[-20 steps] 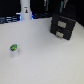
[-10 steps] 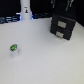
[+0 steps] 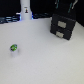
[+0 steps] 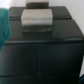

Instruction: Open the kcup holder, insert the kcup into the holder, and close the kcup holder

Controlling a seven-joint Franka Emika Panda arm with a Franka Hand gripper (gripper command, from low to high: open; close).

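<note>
Kcup holder (image 3: 63, 26) sits at the far right of the exterior view, a black boxy unit with two stacked drawers, each showing a pale grey handle on its front. Both drawers look flush with the box, so you have it closed right now. Your arm's dark links reach down just above and behind the holder's top, and the fingers themselves are spread wide apart there. Kcup (image 3: 14, 48) lies alone on the white table (image 3: 45, 62), near left, well apart from the holder; green top visible. Tall white bottle-like object (image 3: 24, 11) stands at the far edge, left of the holder. Wrist view is filled by the holder's black face (image 4: 45, 55) with one grey handle (image 4: 38, 22) close up; a teal fingertip shows at the left edge.
</note>
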